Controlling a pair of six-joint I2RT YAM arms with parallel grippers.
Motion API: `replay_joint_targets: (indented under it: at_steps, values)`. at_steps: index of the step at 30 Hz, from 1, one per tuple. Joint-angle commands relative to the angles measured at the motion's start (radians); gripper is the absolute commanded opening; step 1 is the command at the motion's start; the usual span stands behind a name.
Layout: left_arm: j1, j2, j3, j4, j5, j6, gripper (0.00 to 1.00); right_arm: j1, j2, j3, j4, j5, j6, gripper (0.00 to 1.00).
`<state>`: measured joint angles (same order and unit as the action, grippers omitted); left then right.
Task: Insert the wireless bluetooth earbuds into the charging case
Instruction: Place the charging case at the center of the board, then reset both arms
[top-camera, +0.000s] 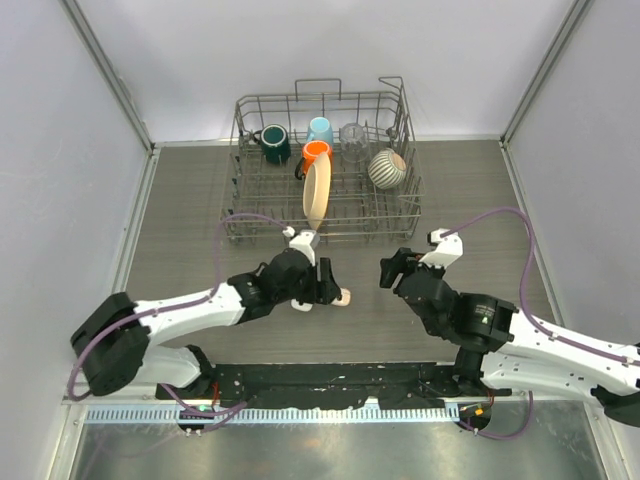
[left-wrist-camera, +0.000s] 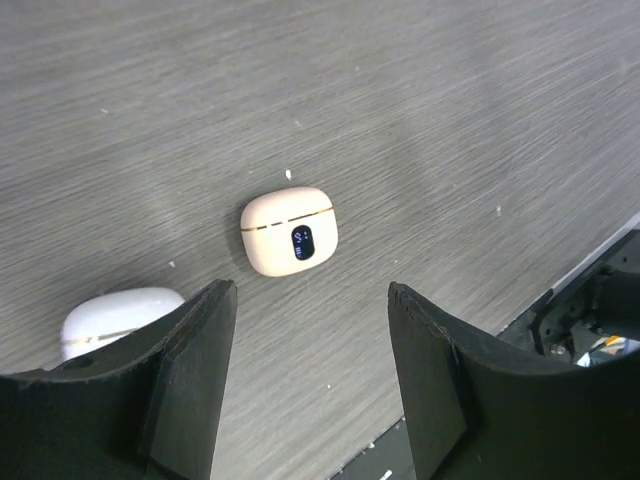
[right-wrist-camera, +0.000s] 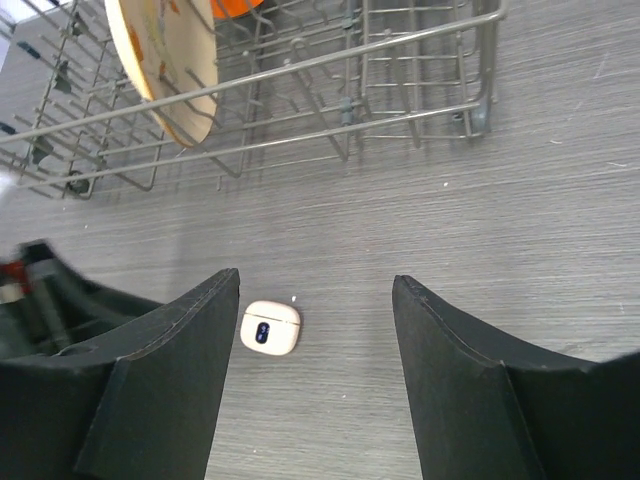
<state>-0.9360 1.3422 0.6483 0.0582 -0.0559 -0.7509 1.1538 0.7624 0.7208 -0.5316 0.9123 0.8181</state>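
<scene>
The white glossy charging case (left-wrist-camera: 120, 315) lies shut on the table, partly hidden behind my left gripper's left finger. To its right lies a beige twin case (left-wrist-camera: 290, 230), also shut, with a small dark lit display; it shows too as the beige case (right-wrist-camera: 271, 327) and the beige case (top-camera: 343, 297). My left gripper (left-wrist-camera: 310, 300) hangs open just short of the beige case, nothing between its fingers. My right gripper (right-wrist-camera: 315, 285) is open and empty too, well back from that case. From above, the left gripper (top-camera: 328, 286) and right gripper (top-camera: 388, 270) face each other. The earbuds are out of view.
A wire dish rack (top-camera: 400, 215) stands at the back of the table with mugs, a glass, a striped bowl (top-camera: 387, 168) and an upright cream plate (top-camera: 317, 195). The black base plate (top-camera: 320, 380) runs along the near edge.
</scene>
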Motion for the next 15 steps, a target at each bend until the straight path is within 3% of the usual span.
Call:
replay_joint_targets:
  at_steps: [1,5,11,15]
  values:
    - [-0.009,-0.139,0.118,-0.239,-0.200,0.010,0.66,-0.064,-0.037,-0.029,-0.013,0.060,0.033,0.69]
    - [-0.015,-0.218,0.203,-0.457,-0.379,0.019,0.70,-0.225,-0.055,-0.078,-0.051,-0.025,0.027,0.73]
    - [-0.017,-0.362,0.177,-0.529,-0.559,0.004,0.73,-0.541,-0.052,-0.139,0.005,-0.291,-0.106,0.81]
    - [-0.017,-0.460,0.114,-0.515,-0.594,0.071,0.76,-0.898,0.038,-0.146,0.067,-0.502,-0.206,0.84]
